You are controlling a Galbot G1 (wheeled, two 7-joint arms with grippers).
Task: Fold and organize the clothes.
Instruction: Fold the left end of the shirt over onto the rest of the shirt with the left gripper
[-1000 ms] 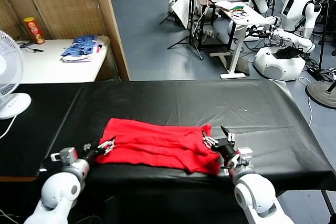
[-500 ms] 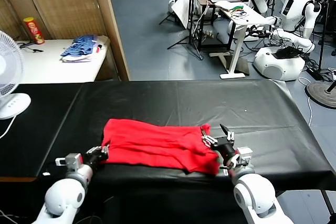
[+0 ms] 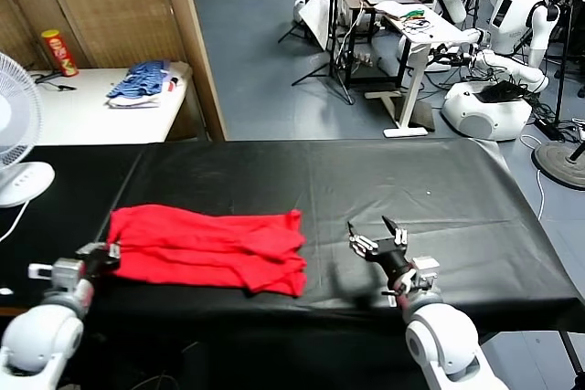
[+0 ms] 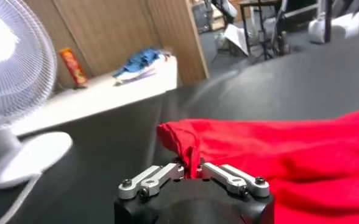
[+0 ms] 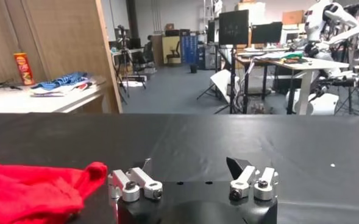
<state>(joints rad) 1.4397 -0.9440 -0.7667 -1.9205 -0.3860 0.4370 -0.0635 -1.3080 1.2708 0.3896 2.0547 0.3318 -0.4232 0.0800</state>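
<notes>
Dragging the folded red T-shirt point(image 3: 208, 248) leftward across the black table point(image 3: 411, 184), your left gripper point(image 3: 103, 254) has clamped its corner, leaving the wide-open right gripper point(image 3: 377, 239) empty, so you're organizing now.

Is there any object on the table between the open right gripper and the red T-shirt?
Nothing visible. Only bare black table lies between the right gripper, whose jaws stand open, and the near edge of the red T-shirt. The left gripper is shut on the shirt's far corner, on the other side.

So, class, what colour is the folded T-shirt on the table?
Bright red T-shirt, clearest in the head view.
</notes>
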